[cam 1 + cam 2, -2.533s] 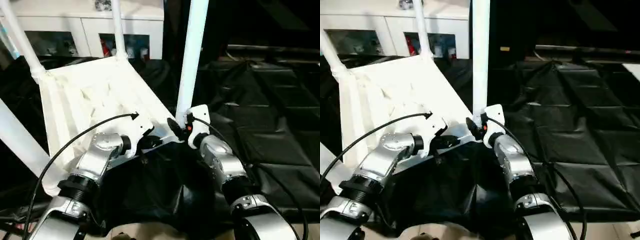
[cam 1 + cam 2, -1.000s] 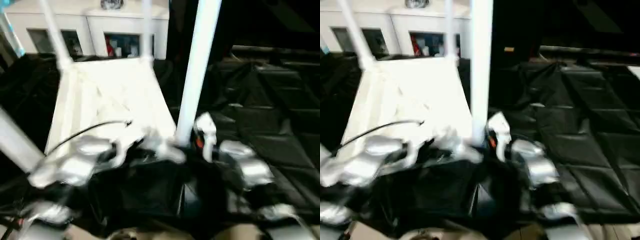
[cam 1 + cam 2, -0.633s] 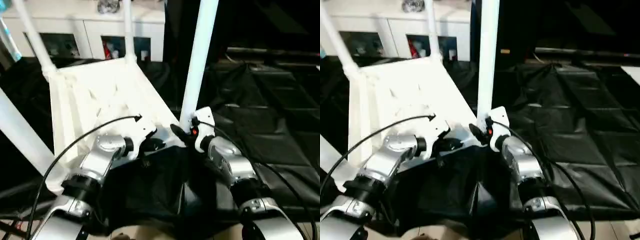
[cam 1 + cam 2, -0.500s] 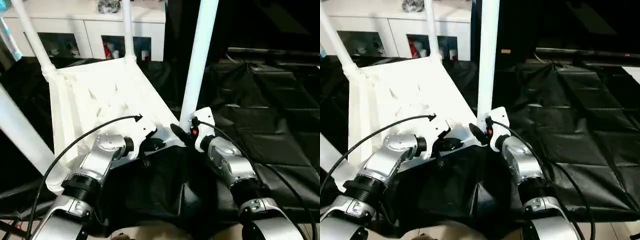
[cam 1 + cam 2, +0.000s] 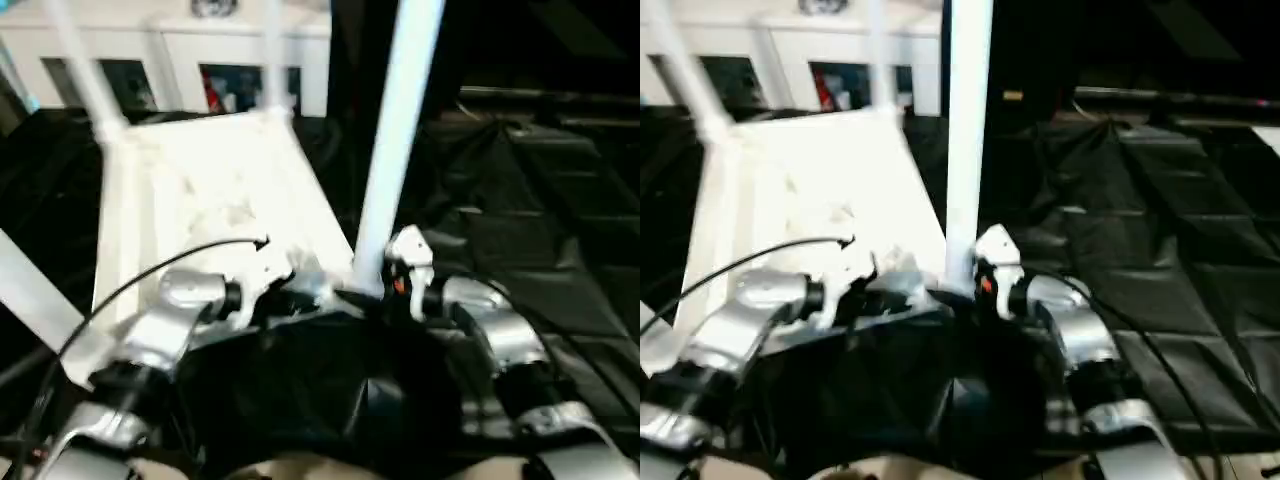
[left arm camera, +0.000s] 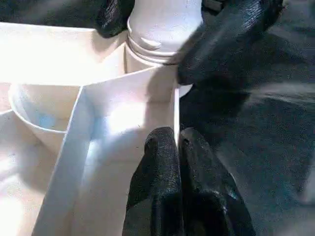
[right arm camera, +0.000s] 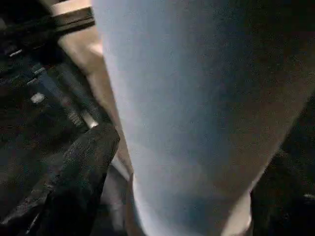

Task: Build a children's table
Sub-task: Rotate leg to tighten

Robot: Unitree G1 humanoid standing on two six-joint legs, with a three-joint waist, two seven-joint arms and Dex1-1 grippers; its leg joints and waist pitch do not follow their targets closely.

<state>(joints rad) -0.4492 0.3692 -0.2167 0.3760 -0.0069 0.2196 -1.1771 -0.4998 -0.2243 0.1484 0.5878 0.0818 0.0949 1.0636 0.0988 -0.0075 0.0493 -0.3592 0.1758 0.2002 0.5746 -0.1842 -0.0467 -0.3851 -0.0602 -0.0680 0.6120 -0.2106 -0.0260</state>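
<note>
— What's under the work from the head view?

— Black sheeting (image 5: 520, 270) over the floor, a white cabinet (image 5: 180, 60) behind. The tabletop (image 5: 210, 200) lies underside up, legs upright; the near leg (image 5: 395, 140) rises between my arms.

— Left wrist?

— My left gripper (image 6: 177, 147) is clenched, fingers pressed together over a rib wall just beside the corner socket (image 6: 157, 49).

— Right wrist?

— The leg (image 7: 197, 108) stands between my right gripper's fingers (image 7: 83, 162); I can't tell whether they clamp it.
</note>
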